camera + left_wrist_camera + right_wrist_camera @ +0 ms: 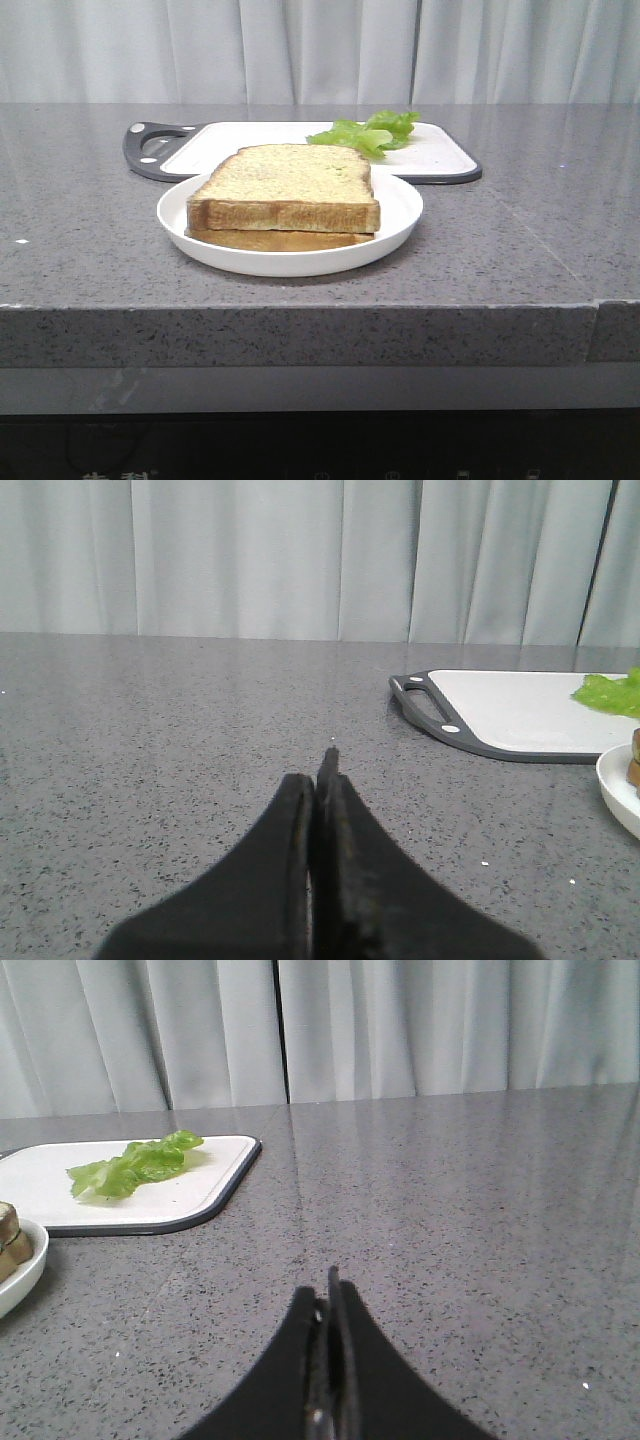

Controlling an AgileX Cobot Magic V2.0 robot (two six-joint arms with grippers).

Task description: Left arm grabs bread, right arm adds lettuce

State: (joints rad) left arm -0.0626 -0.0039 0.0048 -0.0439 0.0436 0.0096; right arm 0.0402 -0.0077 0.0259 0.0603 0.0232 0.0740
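Both claws are pressed closed and empty, the left gripper (322,780) and right gripper (328,1295) low over the grey counter (520,250). The bread (285,185) tops a thinner slice (275,240) on the white plate (395,225). Behind it, the lettuce (365,131) lies on the cutting board (430,160).

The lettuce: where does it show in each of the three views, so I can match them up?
Front view: the lettuce lies on the far right part of the cutting board, behind the plate.
Left wrist view: only its tip shows at the right edge, on the board.
Right wrist view: whole leaf at the left, on the board.
Shared landmark: the white cutting board with its dark rim.
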